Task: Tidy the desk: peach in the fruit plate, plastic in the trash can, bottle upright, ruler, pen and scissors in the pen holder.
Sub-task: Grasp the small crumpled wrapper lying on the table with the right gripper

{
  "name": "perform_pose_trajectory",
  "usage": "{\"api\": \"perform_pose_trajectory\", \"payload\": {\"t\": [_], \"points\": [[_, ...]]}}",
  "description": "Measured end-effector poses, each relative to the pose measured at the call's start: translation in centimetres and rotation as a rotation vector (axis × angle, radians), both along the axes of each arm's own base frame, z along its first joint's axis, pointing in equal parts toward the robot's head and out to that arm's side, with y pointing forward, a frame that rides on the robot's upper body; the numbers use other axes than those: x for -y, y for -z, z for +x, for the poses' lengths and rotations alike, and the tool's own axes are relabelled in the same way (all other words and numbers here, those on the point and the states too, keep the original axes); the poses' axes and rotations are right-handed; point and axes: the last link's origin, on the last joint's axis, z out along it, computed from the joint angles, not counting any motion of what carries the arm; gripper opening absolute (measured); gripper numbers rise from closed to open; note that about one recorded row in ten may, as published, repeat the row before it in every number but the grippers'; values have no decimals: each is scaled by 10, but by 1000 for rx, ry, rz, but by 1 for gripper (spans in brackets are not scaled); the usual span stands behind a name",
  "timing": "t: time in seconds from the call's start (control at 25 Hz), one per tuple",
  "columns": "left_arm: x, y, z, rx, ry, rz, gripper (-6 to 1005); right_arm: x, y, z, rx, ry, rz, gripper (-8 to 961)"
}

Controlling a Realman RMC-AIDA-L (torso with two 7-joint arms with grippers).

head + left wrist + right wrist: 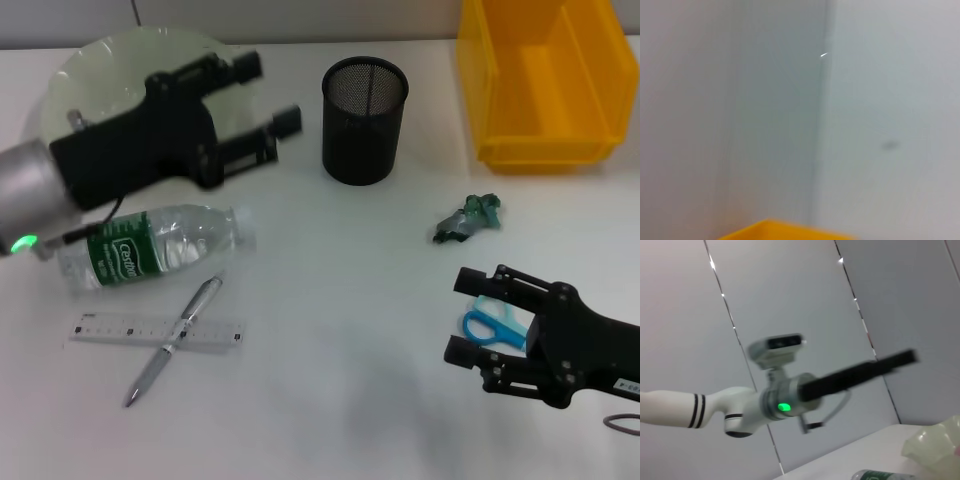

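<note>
Left gripper (268,95): raised above the table (340,330), over the right edge of the pale green fruit plate (90,70). Fingers spread wide, nothing between them.

Right gripper (468,316): well above the table at the near right, directly above the blue-handled scissors (492,326). Fingers wide apart, not closed on the handles.

Water bottle (150,246): lies on its side just in front of the plate, green label facing up.

Clear ruler (155,331): flat on the table, near the bottle. A silver pen (172,341) lies diagonally across it.

Black mesh pen holder (364,119): upright at table centre, behind the other items.

Crumpled green plastic (468,218): between the pen holder and the scissors.

Yellow bin (545,80): at the far right corner.

Peach: largely hidden behind the left arm.
</note>
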Motion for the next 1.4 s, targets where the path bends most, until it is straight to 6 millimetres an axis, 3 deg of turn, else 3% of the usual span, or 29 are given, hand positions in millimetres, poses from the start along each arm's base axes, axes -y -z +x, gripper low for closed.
{"api": "perform_pose_trajectory", "payload": {"t": [0.12, 0.24, 0.4, 1.04, 1.2, 1.4], "points": [[26, -4, 3, 20, 126, -143, 730, -1, -1, 1, -1, 5, 7, 816], [39, 5, -7, -63, 125, -317, 729, -1, -1, 2, 5, 10, 10, 816], [39, 15, -22, -143, 50, -377, 726, -3, 0, 1, 10, 5, 7, 816], [39, 24, -23, -168, 36, -380, 726, -4, -3, 2, 5, 19, 26, 816], [38, 25, -23, -170, 31, -377, 726, -11, -15, 5, 8, 50, 30, 816], [36, 25, -24, -176, 23, -368, 726, -36, -48, 4, 80, 109, -9, 817]]}}
